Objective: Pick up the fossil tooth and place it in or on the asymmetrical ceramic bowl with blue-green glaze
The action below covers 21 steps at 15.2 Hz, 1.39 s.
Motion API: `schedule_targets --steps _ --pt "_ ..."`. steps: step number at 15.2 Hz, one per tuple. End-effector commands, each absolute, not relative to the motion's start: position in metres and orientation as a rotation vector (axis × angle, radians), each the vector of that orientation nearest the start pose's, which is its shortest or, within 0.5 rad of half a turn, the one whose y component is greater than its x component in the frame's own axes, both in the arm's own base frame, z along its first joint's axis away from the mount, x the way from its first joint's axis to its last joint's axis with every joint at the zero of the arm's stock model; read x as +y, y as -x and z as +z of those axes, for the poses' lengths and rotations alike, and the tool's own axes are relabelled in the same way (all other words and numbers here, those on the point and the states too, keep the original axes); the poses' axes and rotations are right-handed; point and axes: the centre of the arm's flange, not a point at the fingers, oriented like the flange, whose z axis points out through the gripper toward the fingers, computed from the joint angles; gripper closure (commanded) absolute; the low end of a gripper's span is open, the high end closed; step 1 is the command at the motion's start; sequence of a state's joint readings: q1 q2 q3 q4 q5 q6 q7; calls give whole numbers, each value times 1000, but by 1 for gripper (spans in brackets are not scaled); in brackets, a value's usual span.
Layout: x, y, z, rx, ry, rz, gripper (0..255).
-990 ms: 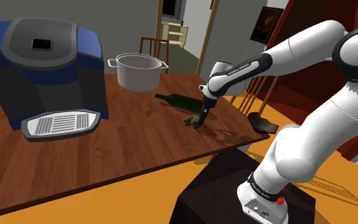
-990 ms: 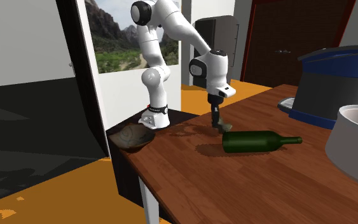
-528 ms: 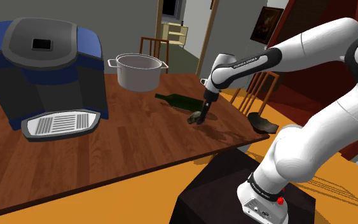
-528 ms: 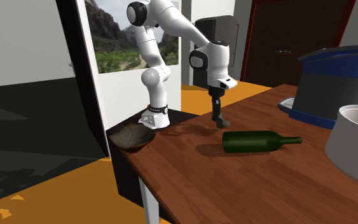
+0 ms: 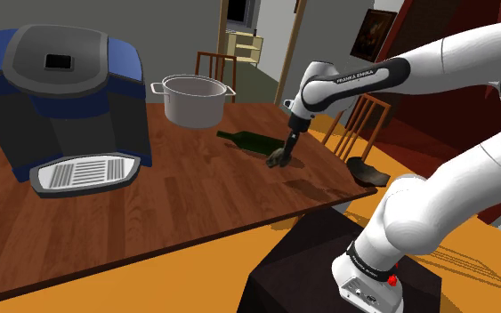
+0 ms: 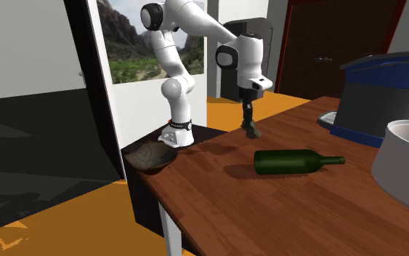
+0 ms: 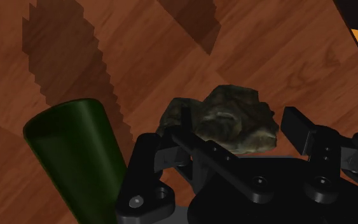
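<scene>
Fossil tooth [image 7: 238, 119]: lumpy and rough, mottled grey-brown and olive, stone-like. Sits right of centre in the shoulder view [image 5: 278, 161], raised off the wood, with its shadow lying apart from it.
End effector [image 5: 283, 156]: all black, pointing down, clamped on the fossil tooth from both sides.
Bowl [image 5: 367, 172]: dark and shallow with an uneven rim. Sits at the tabletop's edge, right of centre in the shoulder view and lower left of centre in the second exterior view [image 6: 150, 155]. Well apart from the fossil tooth.
Tabletop [image 5: 168, 204]: reddish-brown wood with visible plank grain and a slight gloss.
Bottle [image 6: 297, 161]: dark green and smooth, lying on its side near the end effector, on the side away from the bowl.
Pot [image 5: 193, 98]: grey, cylindrical, with two side handles. Stands upper centre in the shoulder view.
Coffee machine [image 5: 61, 89]: blue and dark grey body with a pale ribbed tray. Stands upper left in the shoulder view.
Stand [image 5: 319, 258]: dark box, lower right in the shoulder view.
Room: orange floor [image 5: 195, 276], grey walls, a wooden chair [image 5: 214, 62] behind the tabletop, and a landscape picture [image 6: 137, 44] at the top of the second exterior view.
</scene>
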<state>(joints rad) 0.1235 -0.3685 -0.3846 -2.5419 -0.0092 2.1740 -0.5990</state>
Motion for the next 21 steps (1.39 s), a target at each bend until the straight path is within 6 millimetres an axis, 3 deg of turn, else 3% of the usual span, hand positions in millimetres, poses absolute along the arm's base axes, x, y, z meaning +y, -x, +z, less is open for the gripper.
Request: schedule_targets --steps 1,10,21 --pt "-105 -403 401 -552 2964 -45 255" --pt "-105 -403 445 -552 2964 -45 255" --pt "-212 -304 451 -552 2964 -45 255"
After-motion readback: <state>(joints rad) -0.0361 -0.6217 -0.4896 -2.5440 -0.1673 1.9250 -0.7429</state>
